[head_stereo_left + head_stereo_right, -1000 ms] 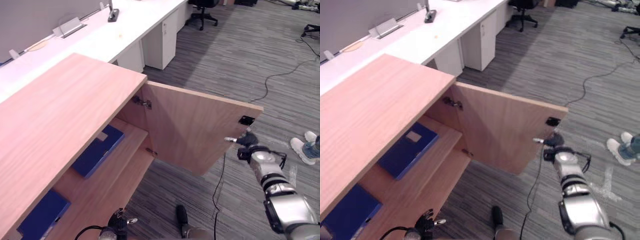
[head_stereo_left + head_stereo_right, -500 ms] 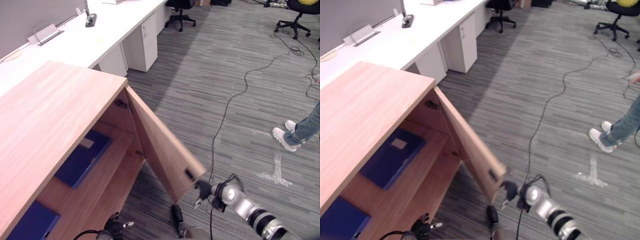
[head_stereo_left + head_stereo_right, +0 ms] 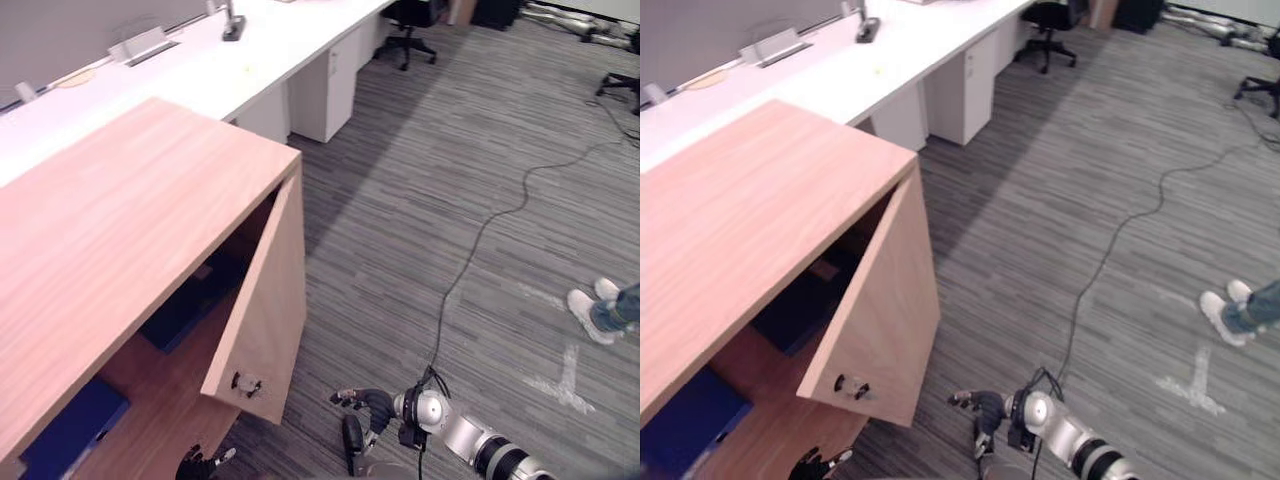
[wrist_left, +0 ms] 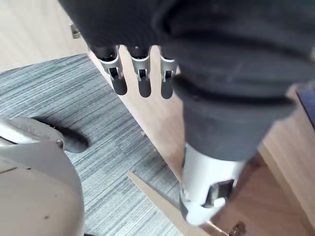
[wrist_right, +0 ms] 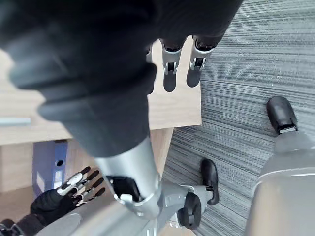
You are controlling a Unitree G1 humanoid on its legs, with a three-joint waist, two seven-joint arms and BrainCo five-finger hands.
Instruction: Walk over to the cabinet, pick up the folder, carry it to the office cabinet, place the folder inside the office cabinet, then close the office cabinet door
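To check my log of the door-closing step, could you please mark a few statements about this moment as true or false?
1. The cabinet door is fully shut. False: it stands ajar, at an angle to the cabinet front.
2. A blue folder lies inside the office cabinet. True.
3. The right hand grips the door's edge. False: it hangs low over the carpet, apart from the door, fingers straight.
4. The left hand holds a folder. False: its fingers are straight and hold nothing.
5. A person's shoe shows on the carpet. True.
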